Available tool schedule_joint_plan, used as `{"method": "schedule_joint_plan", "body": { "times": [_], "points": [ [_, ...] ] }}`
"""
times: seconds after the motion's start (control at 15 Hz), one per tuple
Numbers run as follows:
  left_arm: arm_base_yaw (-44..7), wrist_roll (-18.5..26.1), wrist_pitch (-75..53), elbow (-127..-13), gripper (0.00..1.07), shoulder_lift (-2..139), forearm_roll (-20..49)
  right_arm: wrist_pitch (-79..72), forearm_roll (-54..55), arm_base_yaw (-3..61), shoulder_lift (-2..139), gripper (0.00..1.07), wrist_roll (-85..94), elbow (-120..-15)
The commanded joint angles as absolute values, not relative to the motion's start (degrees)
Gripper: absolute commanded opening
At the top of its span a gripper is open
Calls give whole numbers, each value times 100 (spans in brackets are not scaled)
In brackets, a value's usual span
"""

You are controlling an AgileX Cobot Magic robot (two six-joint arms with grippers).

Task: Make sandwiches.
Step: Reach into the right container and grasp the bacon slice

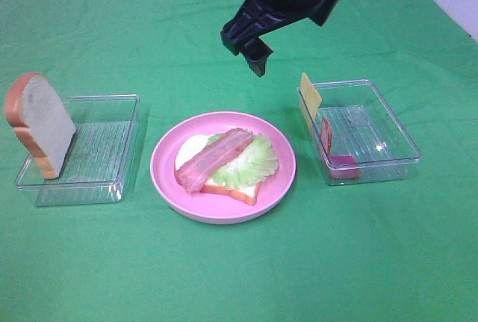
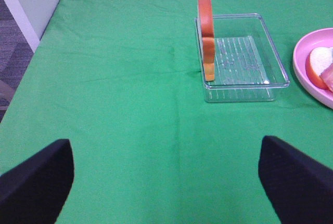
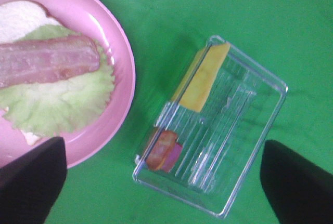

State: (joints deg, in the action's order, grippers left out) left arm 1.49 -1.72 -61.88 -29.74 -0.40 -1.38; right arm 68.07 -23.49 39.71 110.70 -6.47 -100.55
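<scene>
Bacon strip, reddish-pink, tops a pale green lettuce leaf on a white bread slice in the round pink plate, left end effector and right end effector both spread

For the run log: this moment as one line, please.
on plate: bread, lettuce, bacon | cheese: in right tray | spare slice: in left tray | left gripper: open, empty | right gripper: open, empty

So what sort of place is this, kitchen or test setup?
Probably a robot test bench, not a kitchen: everything sits on a green cloth, the half-built sandwich on the pink plate is toy food, and a spare bread slice and cheese sit in clear plastic trays.
</scene>
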Motion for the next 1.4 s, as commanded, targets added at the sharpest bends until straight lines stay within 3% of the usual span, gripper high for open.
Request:
{"method": "schedule_joint_plan", "body": {
  "times": [0.07, 0.4, 0.67, 1.4],
  "points": [
    [155, -172, -6171, -2968, 89, -109, -155, 7277, -1702, 3392, 11041, 98, -670, -10090],
    [155, -172, -6171, -2968, 89, -109, -155, 6887, -756, 2309, 11041, 98, -573, -9368],
    [155, -172, -6171, -2968, 89, -109, -155, 6354, -567, 2320, 11092, 98, -619, -8881],
    [155, -172, -6171, -2968, 89, -109, -155, 6050, -252, 2320, 11843, 98, -625, -8881]
  ]
}}
